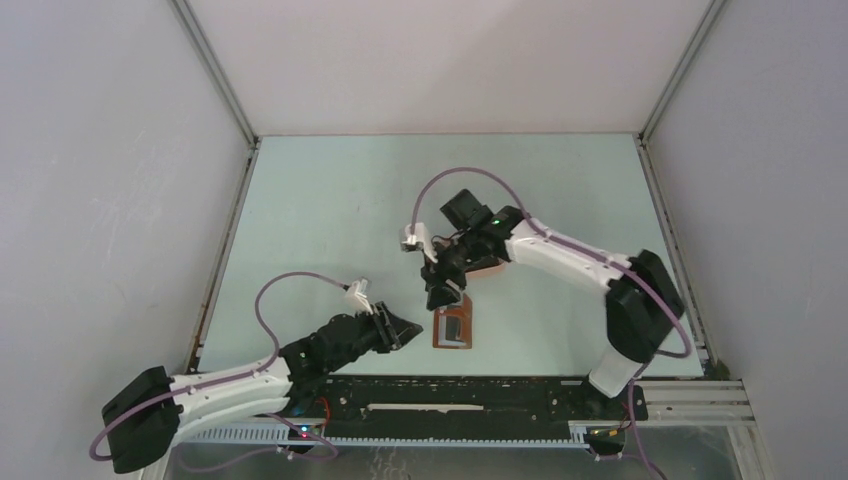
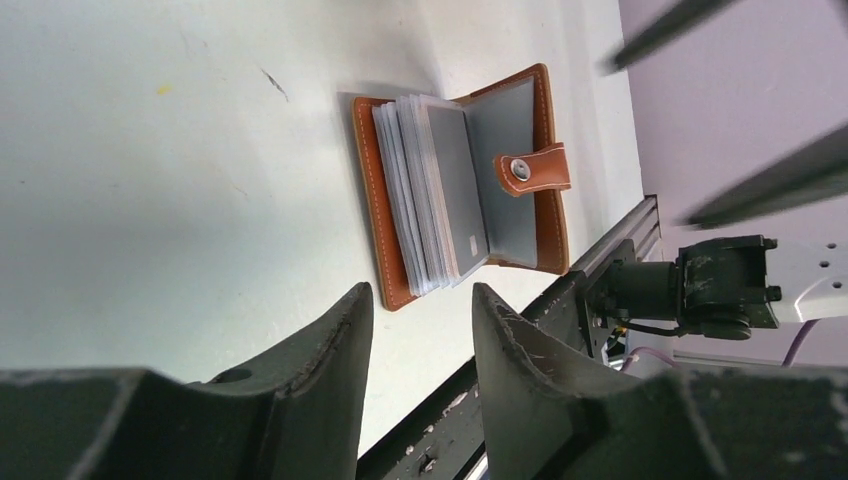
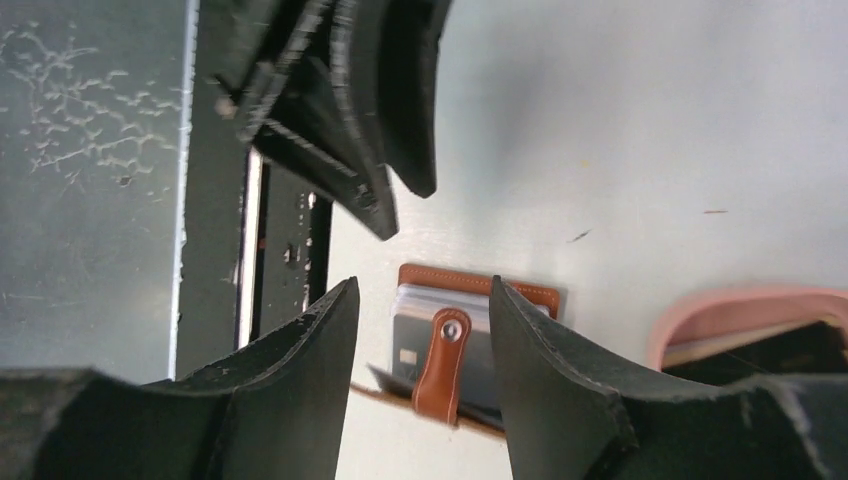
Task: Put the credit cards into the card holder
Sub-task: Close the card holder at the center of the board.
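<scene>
The reddish-brown card holder (image 1: pixel 455 330) lies open near the table's front edge, its snap tab (image 2: pixel 535 170) folded across grey pockets (image 2: pixel 450 200). In the right wrist view, a dark credit card with a gold chip (image 3: pixel 408 348) sits in the card holder (image 3: pixel 480 283). More cards, a tan one (image 3: pixel 700 346) and a black one (image 3: pixel 790 345), lie in a pink tray. My left gripper (image 1: pixel 413 328) is open just left of the holder, nothing between its fingers (image 2: pixel 345 335). My right gripper (image 1: pixel 440 296) hovers open over the holder's far side, and it too holds nothing.
The pink oval tray (image 3: pixel 740 303) sits just beyond the holder, mostly under my right arm. The black front rail (image 2: pixel 560 300) and the arm bases run close in front of the holder. Grey walls enclose the table on three sides.
</scene>
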Robot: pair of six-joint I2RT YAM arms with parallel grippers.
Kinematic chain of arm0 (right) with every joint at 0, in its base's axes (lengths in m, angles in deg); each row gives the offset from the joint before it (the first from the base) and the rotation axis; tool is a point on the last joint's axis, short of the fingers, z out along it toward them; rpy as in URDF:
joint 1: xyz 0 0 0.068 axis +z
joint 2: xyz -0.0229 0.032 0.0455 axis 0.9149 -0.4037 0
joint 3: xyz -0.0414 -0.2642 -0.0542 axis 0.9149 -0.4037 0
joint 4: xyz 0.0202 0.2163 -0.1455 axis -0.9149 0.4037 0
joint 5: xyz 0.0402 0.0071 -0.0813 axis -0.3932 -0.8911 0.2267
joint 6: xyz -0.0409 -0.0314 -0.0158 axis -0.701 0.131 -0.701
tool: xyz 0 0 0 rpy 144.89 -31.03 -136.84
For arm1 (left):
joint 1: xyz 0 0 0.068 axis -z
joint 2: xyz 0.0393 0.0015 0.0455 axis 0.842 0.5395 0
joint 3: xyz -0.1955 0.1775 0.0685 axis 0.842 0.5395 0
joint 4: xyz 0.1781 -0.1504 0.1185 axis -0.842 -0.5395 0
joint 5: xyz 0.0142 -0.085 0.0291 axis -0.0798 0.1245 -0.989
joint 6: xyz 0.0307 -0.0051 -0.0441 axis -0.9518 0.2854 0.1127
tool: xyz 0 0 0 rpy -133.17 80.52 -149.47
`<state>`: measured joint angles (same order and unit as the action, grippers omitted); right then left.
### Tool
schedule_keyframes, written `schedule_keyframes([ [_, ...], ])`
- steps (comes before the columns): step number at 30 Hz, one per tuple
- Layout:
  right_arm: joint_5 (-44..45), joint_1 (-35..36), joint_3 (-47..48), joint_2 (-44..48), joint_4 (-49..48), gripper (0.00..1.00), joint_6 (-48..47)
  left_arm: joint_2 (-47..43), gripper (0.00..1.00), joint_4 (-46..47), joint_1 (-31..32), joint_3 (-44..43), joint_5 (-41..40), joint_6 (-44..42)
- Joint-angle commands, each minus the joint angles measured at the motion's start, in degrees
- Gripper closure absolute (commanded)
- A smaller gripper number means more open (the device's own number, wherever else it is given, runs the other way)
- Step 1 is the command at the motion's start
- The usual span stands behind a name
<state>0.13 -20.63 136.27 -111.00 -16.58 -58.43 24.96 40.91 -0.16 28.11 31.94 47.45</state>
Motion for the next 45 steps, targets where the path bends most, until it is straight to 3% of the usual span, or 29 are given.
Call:
schedule_keyframes([
  [1,-6.74,-4.43,-2.3,10.02,6.34,0.41,-9.58,1.72,0.53,3.53,-0.18,0.41,-0.65,-1.64],
  [5,-9.14,-11.06,-8.1,17.14,9.08,0.45,-18.43,3.34,0.52,5.35,-0.22,0.27,-0.71,-1.9],
  [10,-0.42,-13.52,-15.95,18.77,6.98,0.55,-26.56,5.7,0.47,7.67,-0.23,-0.63,-0.8,-2.71],
  [15,4.04,-11.83,-16.41,13.7,4.78,0.68,-25.7,8.24,0.4,9.87,-0.22,-2.58,-0.65,-3.21],
  [24,10.14,-3.34,-14.8,5.91,-1.17,0.86,-17.28,10.47,0.39,17.08,-0.4,-0.32,-1.72,2.13],
  [35,15.0,0.58,-11.24,-1.41,-2.07,0.86,-11.84,9.33,0.38,16.94,-0.59,0.84,-4.41,4.63],
  [45,17.89,1.2,-8.5,-5.23,1.8,0.86,-11.02,18.32,0.43,16.13,-0.45,-4.58,-0.76,1.07],
])
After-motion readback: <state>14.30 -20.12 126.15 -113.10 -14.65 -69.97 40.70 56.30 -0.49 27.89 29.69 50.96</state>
